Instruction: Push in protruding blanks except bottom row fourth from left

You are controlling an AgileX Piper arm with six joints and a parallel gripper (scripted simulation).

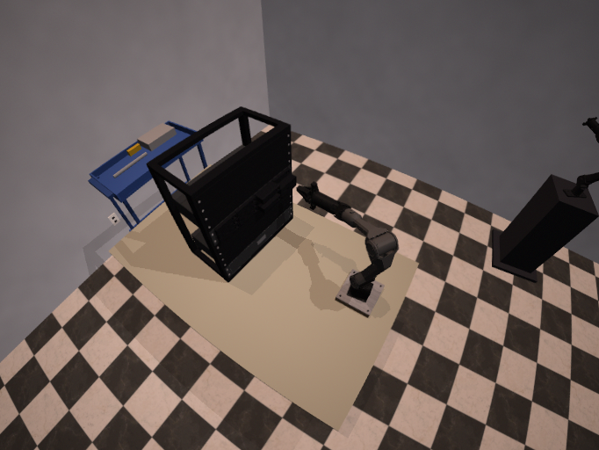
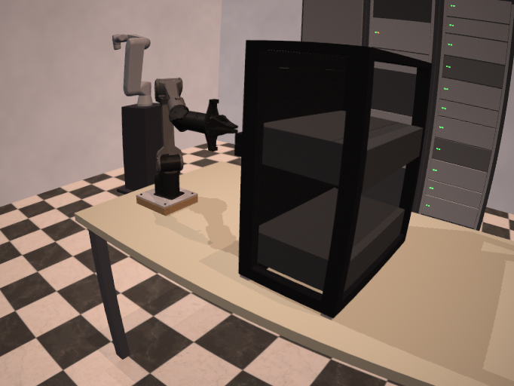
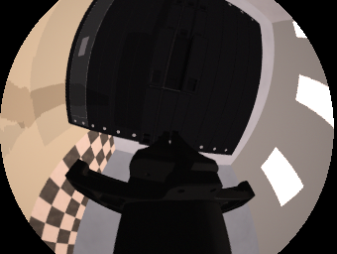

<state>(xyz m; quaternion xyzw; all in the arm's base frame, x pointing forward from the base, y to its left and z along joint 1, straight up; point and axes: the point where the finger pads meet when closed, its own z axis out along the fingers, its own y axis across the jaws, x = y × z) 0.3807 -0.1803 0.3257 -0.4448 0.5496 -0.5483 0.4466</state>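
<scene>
Checkered floor, exterior view alone shows rack (image 2: 356, 178) shelves, fingers (image 2: 230, 124) clenched empty.

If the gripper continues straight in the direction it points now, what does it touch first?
Most likely a protruding drive blank on the rack front; the shut gripper points at it with a small gap, though depth is unclear.

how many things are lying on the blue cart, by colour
grey box: 1
yellow block: 1
grey bar: 1
total on the blue cart: 3
</scene>
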